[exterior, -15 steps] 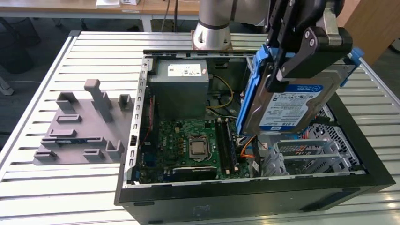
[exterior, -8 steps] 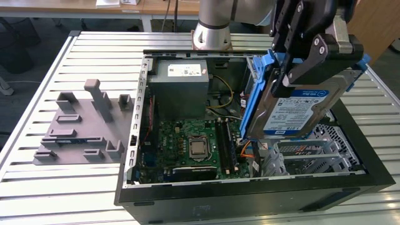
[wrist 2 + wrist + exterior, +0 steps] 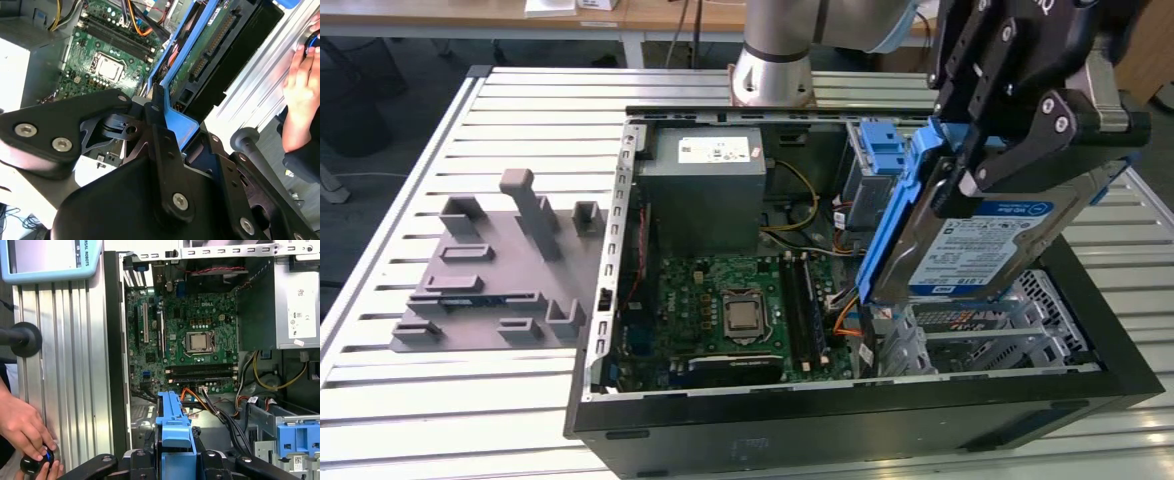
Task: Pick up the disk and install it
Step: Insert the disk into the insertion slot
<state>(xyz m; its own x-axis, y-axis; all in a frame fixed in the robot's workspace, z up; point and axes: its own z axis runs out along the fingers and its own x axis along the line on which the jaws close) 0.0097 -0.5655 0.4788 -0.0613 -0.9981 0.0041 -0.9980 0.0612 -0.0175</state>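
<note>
We list one open computer case (image 3: pixel 854 420), black-walled and lying on its side on a slatted metal table (image 3: pixel 440 400) in the middle of the exterior view. Inside it, toward the centre of that frame, sit a green motherboard (image 3: pixel 720 310) with a bare processor (image 3: pixel 744 317), and above it in the frame a grey power supply box (image 3: pixel 707 190) with a small white sticker. On the exterior view's left, flat on the table, lies a grey plastic fixture plate (image 3: pixel 494 270) with upright pegs. At the upper right of the exterior view we see the black gripper (image 3: pixel 1014 150), its fingers clamped against the two faces of the disk (image 3: pixel 974 240). The disk is a silver drive with a white-and-blue label in a blue carrier. It hangs tilted on edge over the right part of the case, just above a perforated metal bay (image 3: pixel 1047 320); we cannot tell whether they touch. In the second wrist view the disk's green circuit side (image 3: pixel 210 45) faces the camera. In the first wrist view a person's hand (image 3: pixel 22 427) rests on a small black round object (image 3: pixel 35 462) beside the case.
</note>
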